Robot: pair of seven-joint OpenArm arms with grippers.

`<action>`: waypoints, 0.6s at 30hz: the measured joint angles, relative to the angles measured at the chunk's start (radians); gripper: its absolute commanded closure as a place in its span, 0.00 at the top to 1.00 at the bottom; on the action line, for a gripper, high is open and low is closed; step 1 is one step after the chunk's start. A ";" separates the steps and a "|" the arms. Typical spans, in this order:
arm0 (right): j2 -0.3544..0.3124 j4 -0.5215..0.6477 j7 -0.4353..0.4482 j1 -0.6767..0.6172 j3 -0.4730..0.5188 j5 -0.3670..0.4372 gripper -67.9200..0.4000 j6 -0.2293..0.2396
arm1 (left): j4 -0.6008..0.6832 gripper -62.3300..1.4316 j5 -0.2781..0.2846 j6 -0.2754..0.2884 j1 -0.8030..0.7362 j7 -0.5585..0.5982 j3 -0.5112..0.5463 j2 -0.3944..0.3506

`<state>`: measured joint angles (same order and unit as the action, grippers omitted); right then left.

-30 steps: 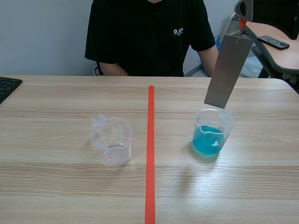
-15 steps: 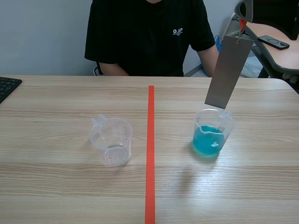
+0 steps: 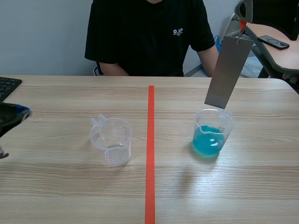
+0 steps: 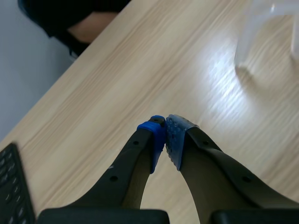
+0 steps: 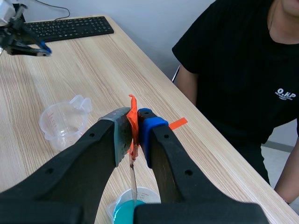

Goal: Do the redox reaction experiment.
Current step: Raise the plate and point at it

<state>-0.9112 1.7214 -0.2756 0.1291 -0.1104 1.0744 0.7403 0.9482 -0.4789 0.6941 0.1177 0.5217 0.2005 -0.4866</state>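
Note:
A grey metal strip [image 3: 229, 72] hangs tilted from an orange-red tag [image 5: 133, 122], its lower end just above the rim of a clear beaker of blue liquid [image 3: 211, 135]. My right gripper [image 5: 134, 128] is shut on that tag, high over the beaker [image 5: 133, 207]; in the scene view part of it shows above the tag [image 3: 242, 24] at the strip's upper end. An empty clear beaker [image 3: 112, 140] stands left of the red tape line. My left gripper [image 3: 18, 112] is at the table's left edge, shut on nothing [image 4: 164, 135], with the empty beaker [image 4: 266, 32] ahead of it to the side.
A person in a black shirt [image 3: 147, 37] sits across the table. A black keyboard [image 3: 7, 86] lies at the far left [image 5: 65, 27]. A red tape line [image 3: 150, 154] runs down the table's middle. A side desk holding a phone [image 3: 274, 42] stands at the back right.
My left gripper has come into the scene view at the left edge. The strip's lower end is still just above the blue beaker's rim.

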 measured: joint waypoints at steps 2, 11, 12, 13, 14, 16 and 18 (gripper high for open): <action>0.000 0.000 0.000 0.000 0.000 0.000 0.03 0.000 | 0.000 0.09 0.001 0.000 0.041 -0.020 -0.030 0.032; 0.000 0.000 0.000 0.000 0.000 0.000 0.03 0.000 | 0.000 0.09 0.013 0.000 0.199 -0.083 -0.142 0.150; 0.000 0.000 0.000 0.000 0.000 0.000 0.03 0.000 | 0.000 0.09 0.017 0.000 0.211 -0.094 -0.151 0.165; 0.000 0.000 -0.001 0.000 0.000 0.000 0.03 0.000 | 0.000 0.09 0.028 0.000 0.221 -0.098 -0.161 0.181; 0.000 0.000 -0.003 0.000 0.000 0.000 0.03 0.000 | 0.000 0.09 0.043 0.000 0.230 -0.107 -0.172 0.198; 0.000 0.000 -0.005 0.000 0.000 0.000 0.03 0.000 | 0.000 0.09 0.045 0.000 0.250 -0.133 -0.201 0.232; 0.000 0.000 -0.006 0.000 0.000 0.000 0.03 0.000 | 0.000 0.09 0.042 0.000 0.267 -0.142 -0.233 0.267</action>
<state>-0.9112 1.7214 -0.2821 0.1291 -0.1104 1.0744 0.7399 0.9482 -0.4366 0.6945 0.3847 0.3801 -0.0326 -0.2199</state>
